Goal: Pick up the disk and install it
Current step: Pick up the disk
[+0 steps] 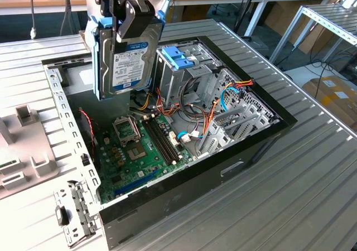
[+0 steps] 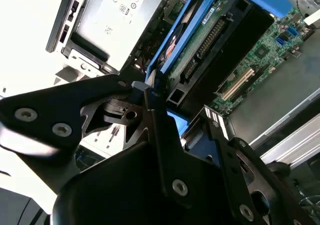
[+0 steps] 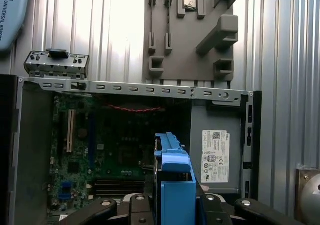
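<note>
The disk (image 1: pixel 126 58), a dark drive with a white label and bright blue side rails, hangs upright above the open computer case (image 1: pixel 262 142). It is over the motherboard's (image 1: pixel 134 150) back part. My gripper (image 1: pixel 134 23) is shut on the disk's upper end, with black fingers (image 1: pixel 140 18) pressing its faces. In the first wrist view the disk's blue rail (image 3: pixel 175 180) points down toward the case floor. In the second wrist view the disk (image 2: pixel 210 40) sits between my black fingers (image 2: pixel 155 130). The grey drive cage (image 1: pixel 173 81) with a lighter blue bracket (image 1: pixel 181 58) stands just to the exterior view's right of the disk.
Orange, red and blue cables (image 1: pixel 209 109) lie between cage and case wall. A grey holder plate (image 3: pixel 192 35) rests on the ribbed metal table (image 1: pixel 290 206) beside the case. A loose metal bracket (image 1: pixel 75 217) lies at the case's near corner. A cardboard box (image 1: pixel 334 95) sits on the floor.
</note>
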`<state>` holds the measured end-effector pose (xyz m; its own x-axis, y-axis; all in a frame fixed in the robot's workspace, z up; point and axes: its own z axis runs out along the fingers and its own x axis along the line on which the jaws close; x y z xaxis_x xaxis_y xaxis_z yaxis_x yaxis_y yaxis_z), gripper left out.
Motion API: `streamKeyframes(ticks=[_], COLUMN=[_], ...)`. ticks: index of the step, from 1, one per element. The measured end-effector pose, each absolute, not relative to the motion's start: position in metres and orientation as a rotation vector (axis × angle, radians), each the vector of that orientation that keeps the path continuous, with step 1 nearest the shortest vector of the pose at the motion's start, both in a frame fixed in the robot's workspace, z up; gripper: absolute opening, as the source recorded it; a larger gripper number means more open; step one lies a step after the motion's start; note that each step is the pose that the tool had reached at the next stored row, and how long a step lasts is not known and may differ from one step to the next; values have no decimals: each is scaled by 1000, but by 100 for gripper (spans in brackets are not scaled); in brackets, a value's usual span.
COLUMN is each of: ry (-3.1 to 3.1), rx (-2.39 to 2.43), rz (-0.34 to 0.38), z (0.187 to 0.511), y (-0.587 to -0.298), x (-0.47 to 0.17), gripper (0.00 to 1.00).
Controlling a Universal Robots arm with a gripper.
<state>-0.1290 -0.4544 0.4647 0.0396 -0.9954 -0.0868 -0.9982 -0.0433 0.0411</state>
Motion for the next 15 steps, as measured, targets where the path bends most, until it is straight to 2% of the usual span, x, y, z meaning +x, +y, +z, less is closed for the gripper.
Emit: streamKeyframes(ticks=[15], ry=[2152], rx=[-2243], rz=[142], z=[464], y=[-467], x=[-124], gripper=[37])
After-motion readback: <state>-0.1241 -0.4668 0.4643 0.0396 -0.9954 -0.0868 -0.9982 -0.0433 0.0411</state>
